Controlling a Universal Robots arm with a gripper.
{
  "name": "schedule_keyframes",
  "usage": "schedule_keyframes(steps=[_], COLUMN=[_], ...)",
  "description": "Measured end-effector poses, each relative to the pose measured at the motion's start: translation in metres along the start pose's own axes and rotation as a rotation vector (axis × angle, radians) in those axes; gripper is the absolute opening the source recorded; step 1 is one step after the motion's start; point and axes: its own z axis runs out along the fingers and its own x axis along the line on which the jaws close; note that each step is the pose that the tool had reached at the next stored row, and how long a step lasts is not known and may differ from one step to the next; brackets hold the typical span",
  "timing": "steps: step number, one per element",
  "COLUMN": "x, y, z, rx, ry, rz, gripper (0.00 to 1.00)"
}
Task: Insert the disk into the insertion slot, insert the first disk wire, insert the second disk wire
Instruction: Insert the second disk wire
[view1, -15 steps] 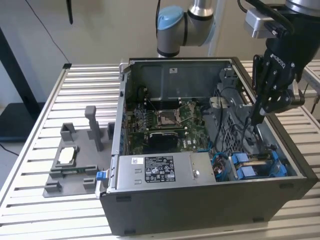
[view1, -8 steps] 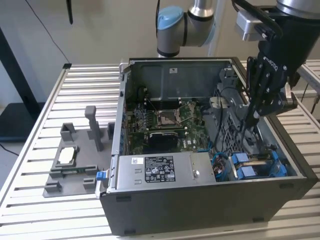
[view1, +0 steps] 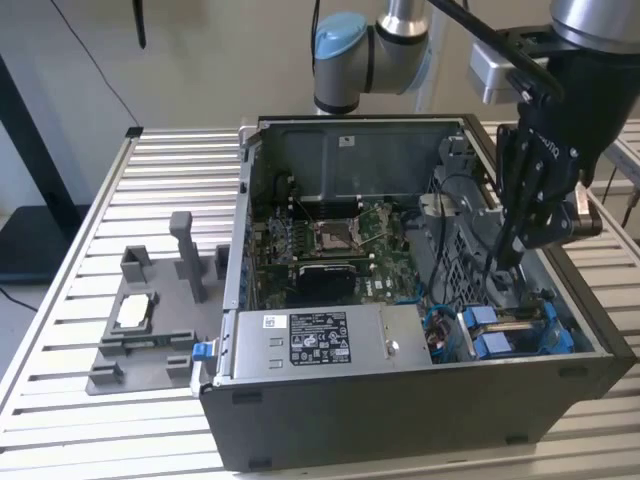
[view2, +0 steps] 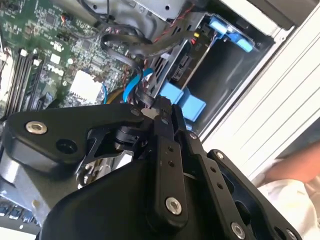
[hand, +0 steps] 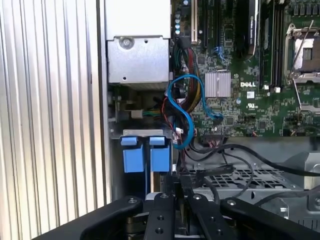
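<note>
The arm reaches down into the open computer case (view1: 400, 420) at the exterior view's right. The gripper (view1: 510, 258) points downward with its jaws closed, just above the insertion slot (view1: 520, 330) with blue clips. Whether the jaws pinch a wire cannot be told.

Counted: one open computer case (view1: 400, 400), one motherboard (view1: 330, 245), one power-supply box (view1: 320, 340), at least four blue clips (hand: 132, 155) (hand: 160, 155), one grey fixture (view1: 150, 320).

Even soft indoor light, dim shadowed case interior, bright washed-out slats, slightly soft close-up foregrounds
</note>
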Motion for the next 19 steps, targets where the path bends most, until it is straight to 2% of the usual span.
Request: schedule_keyframes(steps=[1, 3, 7, 10, 19], x=[0.0013, 0.004, 0.008, 0.0088, 0.0106], y=[0.0002, 0.0001, 0.0002, 0.0003, 0.0004], z=[0.0007, 0.0028, 0.0073, 0.0105, 0.0157], rx=[0.0062, 0.012, 0.0126, 0.0182, 0.0589], ry=[-0.0012, -0.003, -0.0035, -0.0034, -0.0095], rz=[0.0, -0.001, -0.003, -0.006, -0.022], gripper=[0.16, 0.16, 0.16, 0.16, 0.16])
